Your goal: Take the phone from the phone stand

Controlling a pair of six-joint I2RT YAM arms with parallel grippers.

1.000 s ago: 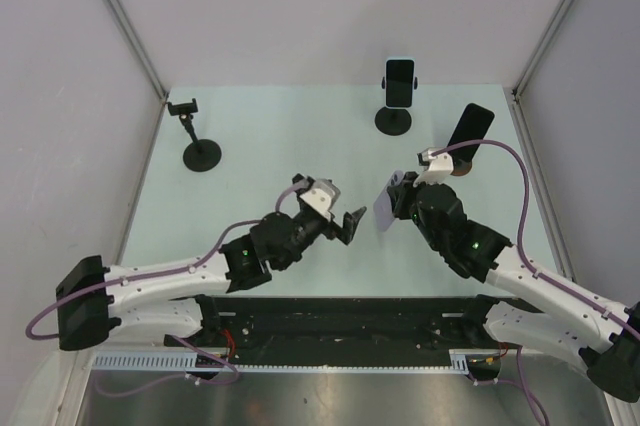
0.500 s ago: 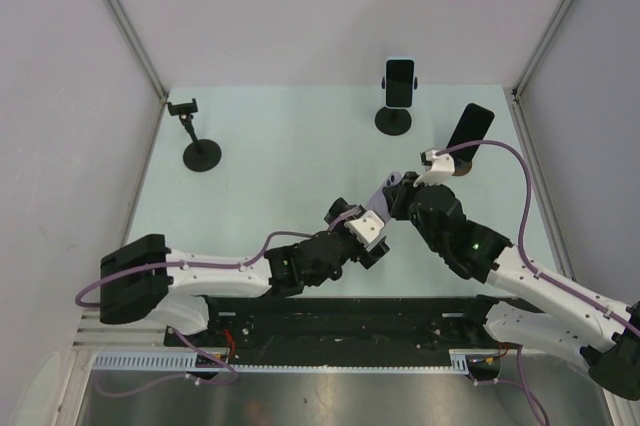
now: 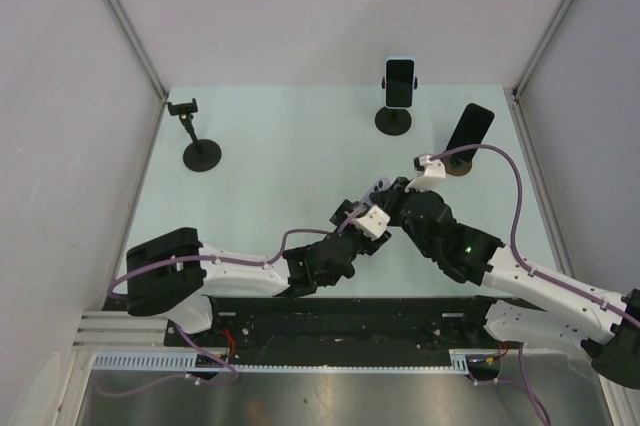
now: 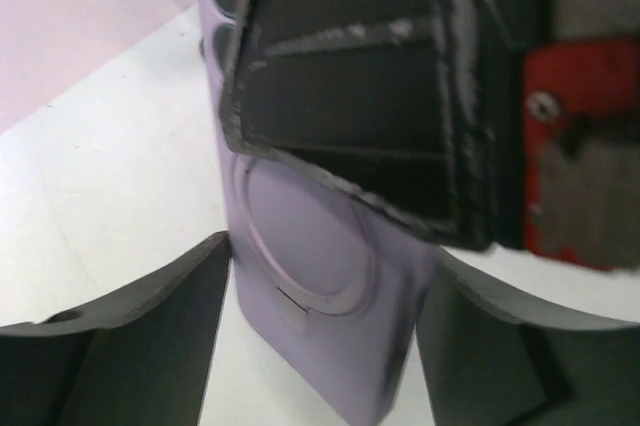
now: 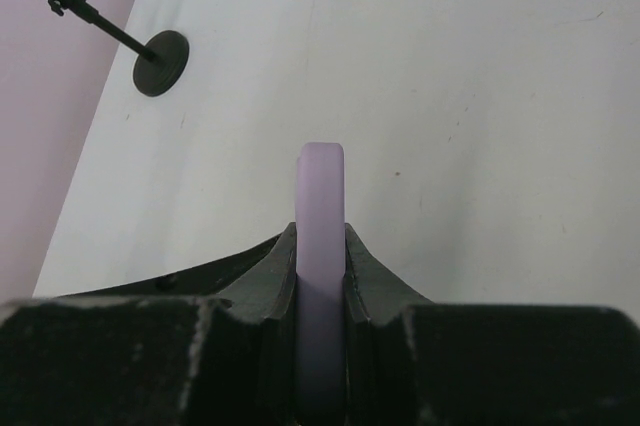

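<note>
My right gripper (image 3: 393,196) is shut on a lilac phone (image 3: 379,188) and holds it edge-up above the middle of the table; the right wrist view shows the phone (image 5: 321,196) pinched between the jaws of the right gripper (image 5: 321,246). My left gripper (image 3: 372,210) is open and sits right against it. In the left wrist view the phone's back (image 4: 310,276) stands between the two fingers of the left gripper (image 4: 325,276), which lie close on either side. An empty black phone stand (image 3: 200,151) stands at the far left.
A black stand (image 3: 393,120) at the back holds a light-cased phone (image 3: 399,82). A dark phone (image 3: 470,126) leans on a round holder at the right. The empty stand also shows in the right wrist view (image 5: 150,51). Walls close the table on three sides.
My left arm has moved slightly right and down, bringing its open gripper closer to the lilac phone. My right gripper has shifted the phone slightly left.
</note>
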